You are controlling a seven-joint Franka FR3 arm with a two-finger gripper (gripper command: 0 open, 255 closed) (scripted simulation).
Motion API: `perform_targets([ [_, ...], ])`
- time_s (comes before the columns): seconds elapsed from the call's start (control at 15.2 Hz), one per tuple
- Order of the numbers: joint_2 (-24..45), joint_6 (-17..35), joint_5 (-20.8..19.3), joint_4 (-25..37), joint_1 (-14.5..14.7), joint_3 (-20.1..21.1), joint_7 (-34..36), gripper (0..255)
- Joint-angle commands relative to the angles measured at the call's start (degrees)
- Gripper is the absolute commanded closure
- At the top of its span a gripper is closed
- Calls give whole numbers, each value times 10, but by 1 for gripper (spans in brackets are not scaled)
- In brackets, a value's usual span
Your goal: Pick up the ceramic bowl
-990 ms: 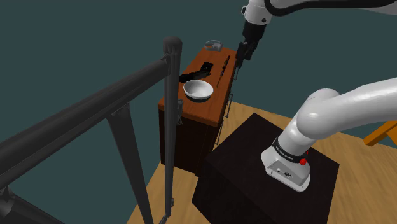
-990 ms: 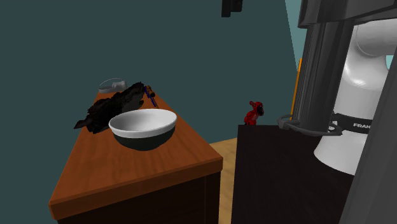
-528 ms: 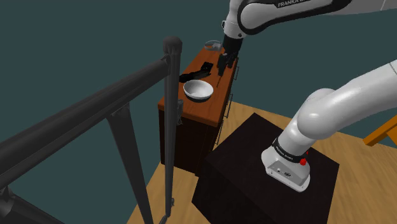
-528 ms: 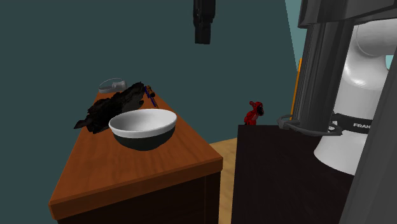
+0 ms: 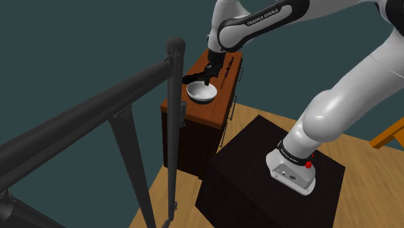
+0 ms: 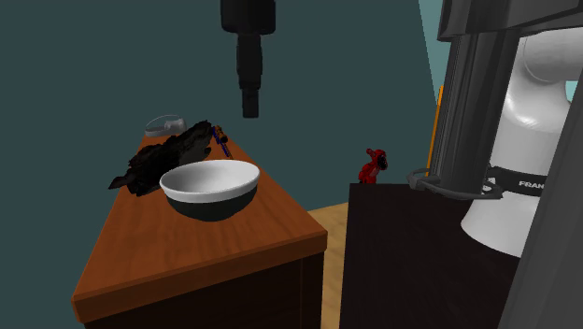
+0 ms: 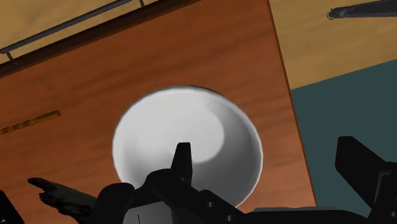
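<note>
Nearest me, the black box stand (image 5: 259, 175) carries the base of the white arm (image 5: 336, 110). Beyond it stands the reddish-brown wooden desk (image 6: 187, 252). Toward the near end of its top sits the round bowl (image 6: 210, 187), white inside and dark outside, upright. The all-black two-finger claw (image 6: 250, 112) hangs over the bowl's far side, clear of it. In the wrist view its fingers (image 7: 183, 159) are spread, one over the bowl's hollow and the other out past the rim. Just behind the bowl lies a ragged black thing (image 6: 163, 159). Farther back are a thin purple pen (image 6: 220, 137) and a clear glass dish (image 6: 166, 123) at the desk's far end.
</note>
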Motion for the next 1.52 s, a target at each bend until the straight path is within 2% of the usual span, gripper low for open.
perform_targets([
  [0.0,51,32,-2,21,2,4,3,0],
  [0.4,185,96,-11,98,10,11,10,0],
  [0.92,233,152,-20,89,11,9,19,0],
  [1.06,233,152,-20,89,11,9,19,0],
  [1.12,233,152,-20,89,11,9,19,255],
  [1.45,234,153,-20,89,11,9,19,255],
])
